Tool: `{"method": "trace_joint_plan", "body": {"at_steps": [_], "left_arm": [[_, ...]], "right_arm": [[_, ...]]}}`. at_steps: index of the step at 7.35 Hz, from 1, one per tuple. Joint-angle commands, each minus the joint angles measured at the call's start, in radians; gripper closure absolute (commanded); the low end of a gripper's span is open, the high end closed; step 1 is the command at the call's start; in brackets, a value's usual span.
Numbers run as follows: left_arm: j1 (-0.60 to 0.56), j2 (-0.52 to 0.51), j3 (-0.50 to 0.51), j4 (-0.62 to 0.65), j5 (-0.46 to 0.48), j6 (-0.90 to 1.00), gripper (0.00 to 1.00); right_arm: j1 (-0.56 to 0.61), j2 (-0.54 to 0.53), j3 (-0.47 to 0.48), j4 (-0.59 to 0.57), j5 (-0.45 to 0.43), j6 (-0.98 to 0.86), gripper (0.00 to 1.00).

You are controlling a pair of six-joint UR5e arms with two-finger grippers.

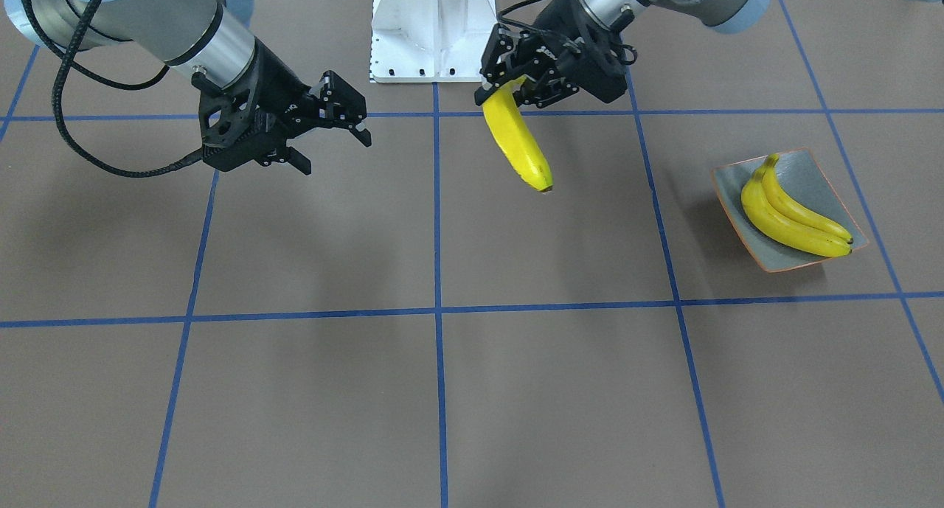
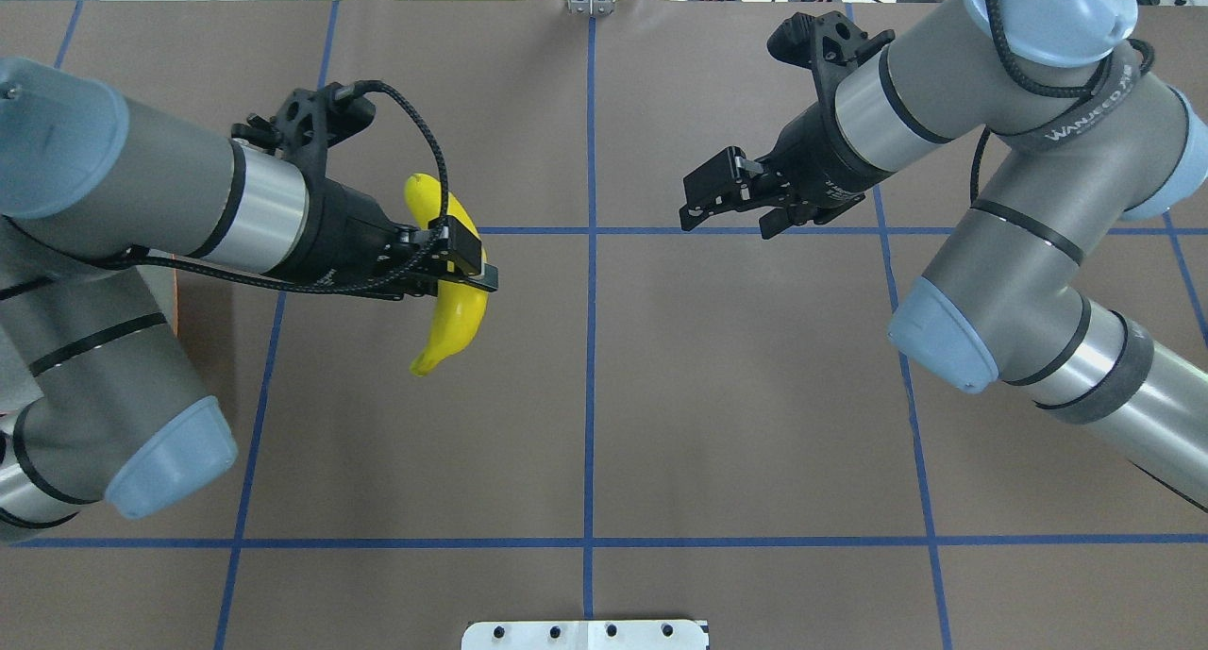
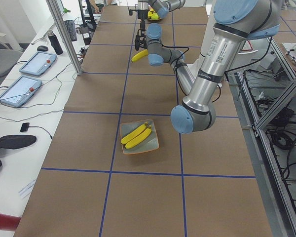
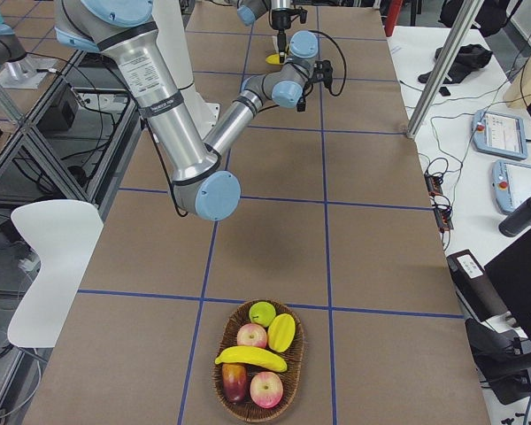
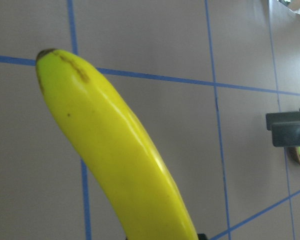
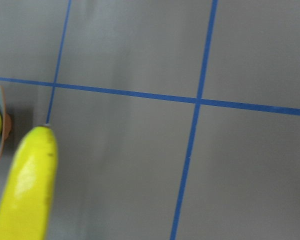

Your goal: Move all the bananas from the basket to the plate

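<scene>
My left gripper (image 1: 505, 88) is shut on the middle of a yellow banana (image 1: 518, 143) and holds it in the air above the table; it shows in the overhead view too (image 2: 467, 273). The banana fills the left wrist view (image 5: 115, 150). Two bananas (image 1: 793, 213) lie side by side on the grey-green plate (image 1: 818, 172), to the robot's left of the held one. My right gripper (image 1: 335, 152) is open and empty above the table. One more banana (image 4: 250, 357) lies in the wicker basket (image 4: 223, 382) at the table's right end.
The basket also holds apples (image 4: 265, 388) and other fruit. The robot's white base (image 1: 434, 29) stands at the back middle. Blue tape lines cross the brown table. In the overhead view my left arm hides the plate.
</scene>
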Motion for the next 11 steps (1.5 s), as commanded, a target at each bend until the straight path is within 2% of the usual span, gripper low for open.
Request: {"method": "trace_joint_plan", "body": {"at_steps": [1,3,5,7,8,11], "left_arm": [[-0.075,0.092,-0.032,0.111,0.002,-0.006,1.00],[-0.136,0.111,-0.055,0.326,0.032,-0.008,1.00],[-0.135,0.111,-0.057,0.521,0.121,0.004,1.00],[-0.141,0.109,-0.049,0.699,0.161,0.090,1.00],[-0.147,0.109,-0.014,0.752,0.161,0.122,1.00],[-0.149,0.109,0.076,0.763,0.157,0.176,1.00]], "right_arm": [[0.001,-0.035,-0.004,0.000,-0.018,0.002,0.00],[0.000,-0.048,-0.007,0.000,-0.047,0.002,0.00],[0.001,-0.069,-0.005,0.000,-0.049,0.002,0.00],[0.001,-0.072,-0.005,0.000,-0.076,0.003,0.00],[0.001,-0.083,-0.002,0.000,-0.076,0.003,0.00],[0.001,-0.092,-0.004,0.000,-0.082,0.003,0.00]]}}
